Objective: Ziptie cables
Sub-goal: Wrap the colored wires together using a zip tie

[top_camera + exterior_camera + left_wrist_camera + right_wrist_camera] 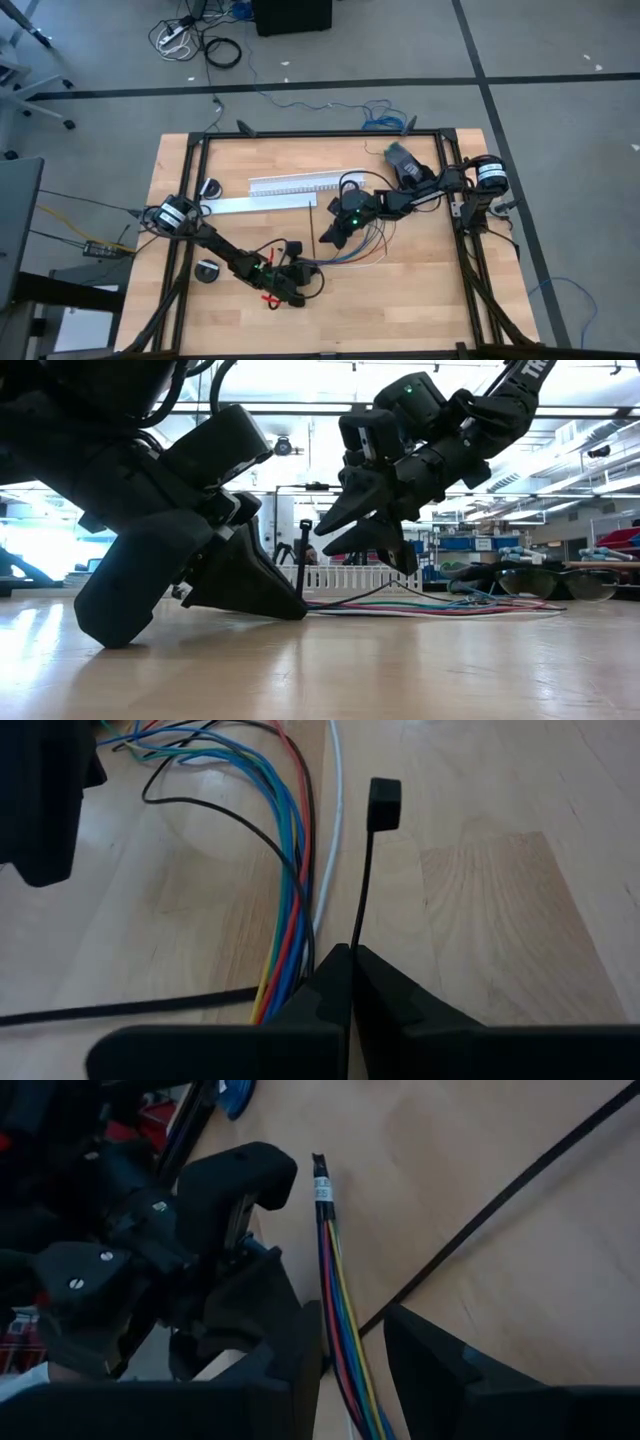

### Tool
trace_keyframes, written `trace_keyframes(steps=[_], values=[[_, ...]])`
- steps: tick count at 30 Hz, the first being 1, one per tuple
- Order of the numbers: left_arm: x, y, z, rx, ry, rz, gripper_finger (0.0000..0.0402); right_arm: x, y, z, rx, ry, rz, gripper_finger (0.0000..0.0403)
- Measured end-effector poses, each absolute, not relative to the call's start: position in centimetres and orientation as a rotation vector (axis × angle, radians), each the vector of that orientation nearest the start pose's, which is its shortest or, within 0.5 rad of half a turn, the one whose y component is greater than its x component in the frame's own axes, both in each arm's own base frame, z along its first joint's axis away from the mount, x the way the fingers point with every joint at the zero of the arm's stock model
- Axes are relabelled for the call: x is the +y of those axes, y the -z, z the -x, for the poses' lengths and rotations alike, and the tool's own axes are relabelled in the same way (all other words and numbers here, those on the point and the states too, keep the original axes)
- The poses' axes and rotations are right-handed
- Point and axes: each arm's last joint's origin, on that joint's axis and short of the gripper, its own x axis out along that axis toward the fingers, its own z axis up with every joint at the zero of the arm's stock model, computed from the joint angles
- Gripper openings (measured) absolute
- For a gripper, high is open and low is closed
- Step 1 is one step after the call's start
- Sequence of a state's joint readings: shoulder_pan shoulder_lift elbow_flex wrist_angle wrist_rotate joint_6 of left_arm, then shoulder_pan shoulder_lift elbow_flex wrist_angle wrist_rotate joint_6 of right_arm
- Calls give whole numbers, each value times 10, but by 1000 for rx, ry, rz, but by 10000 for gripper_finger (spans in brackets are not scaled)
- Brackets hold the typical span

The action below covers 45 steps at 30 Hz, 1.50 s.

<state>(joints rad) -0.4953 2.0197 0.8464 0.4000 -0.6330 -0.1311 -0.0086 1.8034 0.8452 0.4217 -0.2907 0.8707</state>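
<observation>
While the left end effector (pixel 350 965) clamps the ziptie (pixel 362 880), the right end effector (pixel 350 1345) hovers above the cables (pixel 340 1305), unclenched

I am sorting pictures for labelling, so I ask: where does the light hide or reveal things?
Low view: bright lamps behind turn the right hand into a silhouette; the table shows glare. Left wrist view: even light, ziptie and cables plain.

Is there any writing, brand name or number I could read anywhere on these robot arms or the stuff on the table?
"TR": white letters on the right arm in the low view, cut off by the picture's edge.
Small white band with dark marks on the end of the cables: too small to read.
Round label on the right arm's base: too small to read.
Nothing else readable.
</observation>
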Motion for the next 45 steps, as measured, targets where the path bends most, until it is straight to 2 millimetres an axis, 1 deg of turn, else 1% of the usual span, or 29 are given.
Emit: trace_keyframes(steps=[4,10,14,17,20,23,27,32,38,41,45], values=[[-152,-76,-317,635,-146,-315,0,5,-145,-353,615,0,-913,122],[-154,-79,-320,609,-111,-389,0,-4,-142,-352,611,64,-849,168],[-155,-80,-320,595,-102,-421,0,-13,-133,-345,684,184,-825,199],[-155,-82,-321,580,-107,-444,0,-16,-126,-343,721,223,-823,219],[-156,-83,-322,555,-95,-475,0,-16,-128,-345,682,237,-803,235],[-157,-85,-324,527,-90,-490,0,-13,-132,-348,635,213,-809,246],[-158,-89,-326,509,-88,-520,0,-11,-131,-347,650,221,-825,250],[-160,-92,-330,496,-110,-548,0,-2,-128,-345,684,245,-828,242],[-164,-98,-335,479,-67,-631,0,9,-129,-345,690,231,-844,234],[-164,-98,-336,485,-30,-653,0,14,-128,-345,700,223,-879,232],[-167,-98,-333,492,-61,-717,0,24,-128,-343,720,226,-934,230]])
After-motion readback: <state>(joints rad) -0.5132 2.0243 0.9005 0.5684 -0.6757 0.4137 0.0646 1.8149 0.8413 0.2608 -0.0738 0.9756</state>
